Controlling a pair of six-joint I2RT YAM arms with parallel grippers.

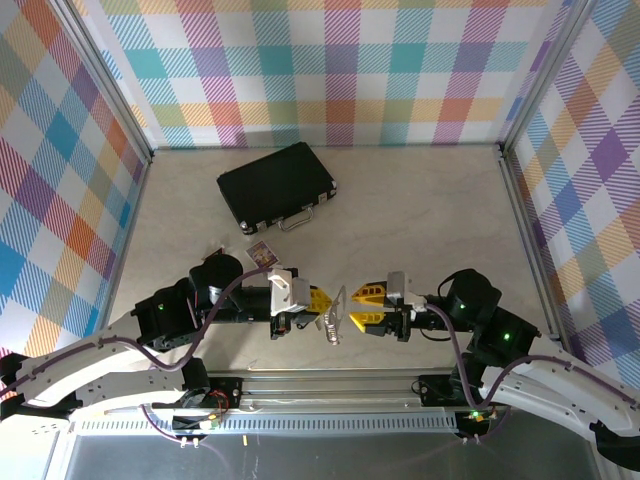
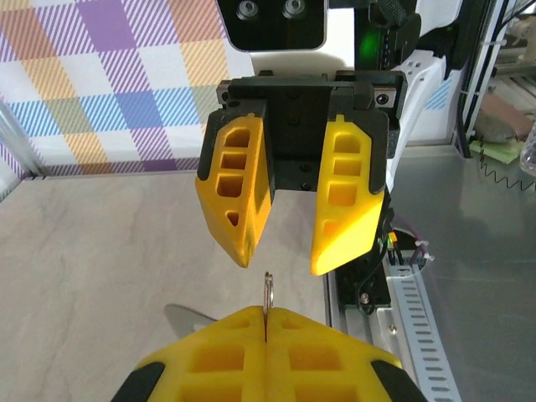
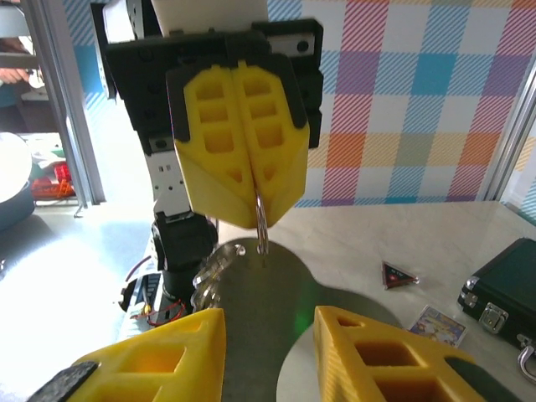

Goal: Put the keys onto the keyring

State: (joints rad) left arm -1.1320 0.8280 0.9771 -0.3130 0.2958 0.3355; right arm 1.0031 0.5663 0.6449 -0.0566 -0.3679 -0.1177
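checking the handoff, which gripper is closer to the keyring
Left. The left gripper is shut on the keyring, with the keys hanging below. The right gripper faces it with jaws open, a small gap away, not touching.

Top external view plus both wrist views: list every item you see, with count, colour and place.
case: one, black with silver latches, far middle of the table
card: one, pale and printed, flat on the table just nearer than the case
triangular tag: one, dark with red, flat near the card
keyring: one, silver, pinched in the left gripper
keys: number unclear, silver, just below the left gripper's tips
table: one, beige marbled
walls: three, pastel plaid, around the table
left gripper: one, yellow fingers, shut on the keyring
right gripper: one, yellow fingers, open, facing the left gripper
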